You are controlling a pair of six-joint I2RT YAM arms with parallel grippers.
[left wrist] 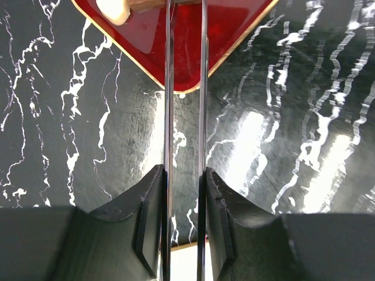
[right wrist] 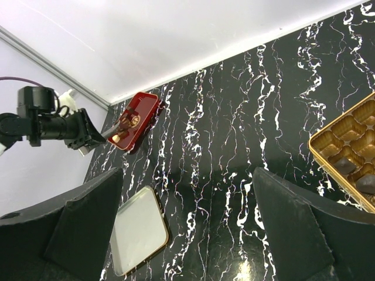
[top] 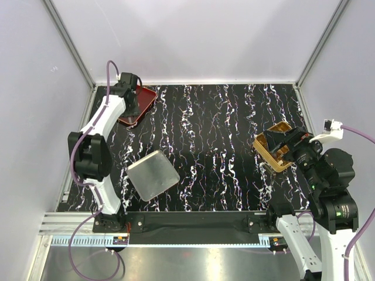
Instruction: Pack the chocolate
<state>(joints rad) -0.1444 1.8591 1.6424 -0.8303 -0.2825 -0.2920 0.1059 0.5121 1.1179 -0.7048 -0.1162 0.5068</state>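
Starting at the left, the left hand [left wrist: 183, 174] is at the far corner of the black marble tabletop [top: 222, 134] with white veins. It is closed on a pair of silver metal tongs with two narrow blades, and each finger presses against one blade. The blades run side by side with a small gap between them, out over one corner of the shallow red plastic tray [left wrist: 228, 29]. Their tips are cut off by the edge of the left wrist view, so I cannot tell if they hold anything.

Part of the chocolate [right wrist: 133, 120], small brown and tan pieces, lies inside this tray, and one cream piece [left wrist: 114, 9] is seen just left of the blades. Nearer to the arms, a flat silver rectangular lid [top: 152, 174] with rounded corners lies on the tabletop, apart from the tray.

At the right side is the gold box [right wrist: 328, 140] with moulded compartments, and a few dark pieces [right wrist: 345, 165] sit in these compartments. The right hand [right wrist: 187, 175] is over this box in the top view, with its two fingers spread wide apart.
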